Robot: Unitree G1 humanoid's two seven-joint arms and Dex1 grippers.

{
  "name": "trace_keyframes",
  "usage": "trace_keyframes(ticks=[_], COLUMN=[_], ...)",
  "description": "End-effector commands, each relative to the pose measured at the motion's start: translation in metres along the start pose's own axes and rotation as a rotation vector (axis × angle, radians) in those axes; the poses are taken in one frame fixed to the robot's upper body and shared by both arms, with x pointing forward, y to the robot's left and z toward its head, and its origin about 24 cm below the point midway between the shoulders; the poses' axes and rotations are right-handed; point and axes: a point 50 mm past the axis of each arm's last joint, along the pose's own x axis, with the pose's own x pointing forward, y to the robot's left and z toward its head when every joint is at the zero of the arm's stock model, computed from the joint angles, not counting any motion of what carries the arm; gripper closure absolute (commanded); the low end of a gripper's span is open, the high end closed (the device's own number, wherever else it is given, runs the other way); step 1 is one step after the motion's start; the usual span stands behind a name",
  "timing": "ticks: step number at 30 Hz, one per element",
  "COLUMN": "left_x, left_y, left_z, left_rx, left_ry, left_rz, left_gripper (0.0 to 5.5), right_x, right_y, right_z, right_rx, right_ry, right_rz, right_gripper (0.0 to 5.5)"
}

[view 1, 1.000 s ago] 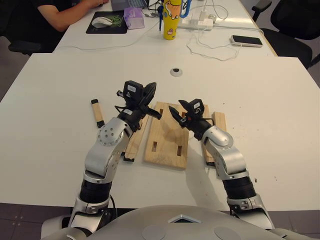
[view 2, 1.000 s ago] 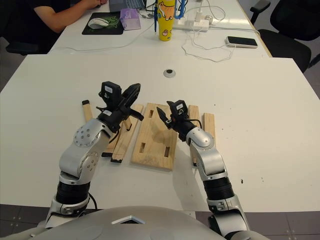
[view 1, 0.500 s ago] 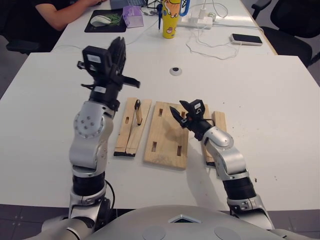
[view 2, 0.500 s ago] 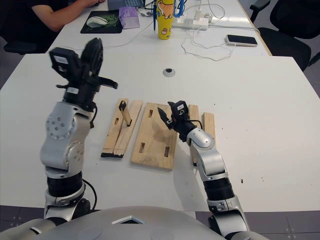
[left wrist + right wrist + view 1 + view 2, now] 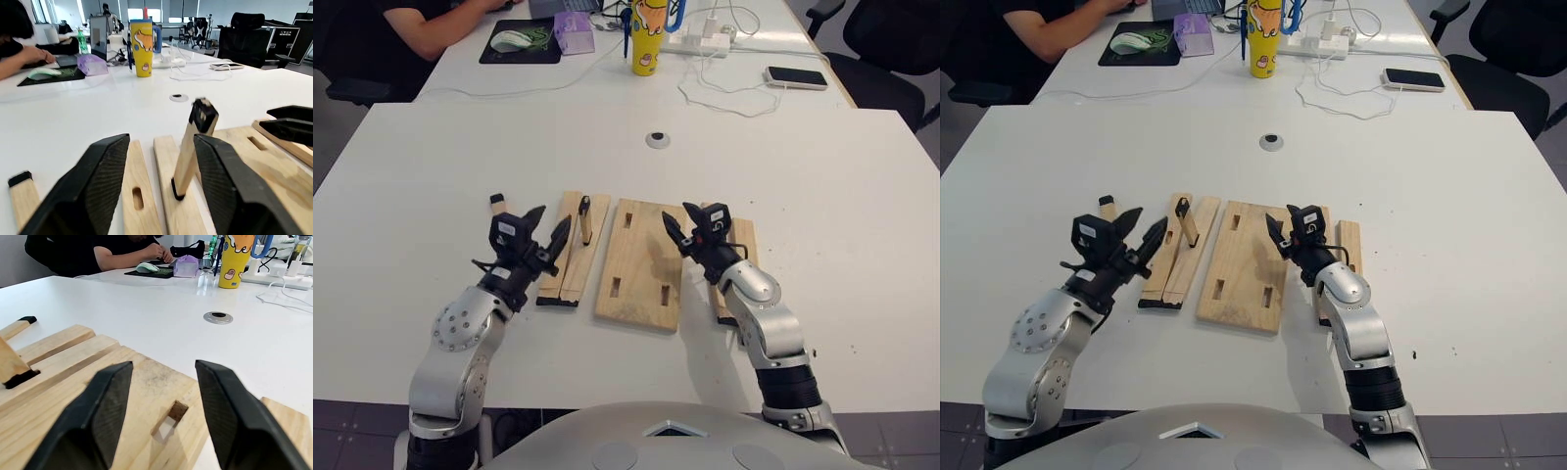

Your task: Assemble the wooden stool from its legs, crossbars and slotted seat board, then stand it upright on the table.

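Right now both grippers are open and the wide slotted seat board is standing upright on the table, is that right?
Not quite. The seat board lies flat on the table, not upright, as the left eye view shows. The left gripper and the right gripper are indeed both open.

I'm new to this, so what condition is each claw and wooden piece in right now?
left gripper: open, empty.
right gripper: open, empty, over the seat board.
seat board: flat, slots empty.
legs: two on each side of the seat board, flat, side by side.
crossbar: stands tilted on one of them.
loose crossbar: flat on the table.
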Motion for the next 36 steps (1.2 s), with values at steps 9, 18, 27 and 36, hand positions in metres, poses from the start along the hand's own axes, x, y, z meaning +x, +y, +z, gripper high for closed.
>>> trace_keyframes(ticks=[9,18,27,36], left_x=[0.015,0.020,0.023,0.025], left_y=[-0.020,-0.018,-0.018,-0.015], left_z=[-0.017,-0.022,-0.028,-0.028], left_rx=[-0.108,-0.181,-0.205,-0.113], left_ry=[0.263,0.350,0.456,0.490], left_rz=[-0.089,-0.008,0.034,0.077], left_gripper=[1.70,1.70,1.70,1.70], right_x=[0.000,0.001,0.001,0.001], right_y=[-0.002,-0.001,0.000,0.001], right_z=[-0.001,-0.001,-0.001,-0.002], right_rx=[-0.009,-0.004,0.001,0.004], right_ry=[0.018,0.023,0.027,0.031], right_rz=[-0.011,-0.004,-0.002,0.001], right_gripper=[3.13,3.13,3.13,3.13])
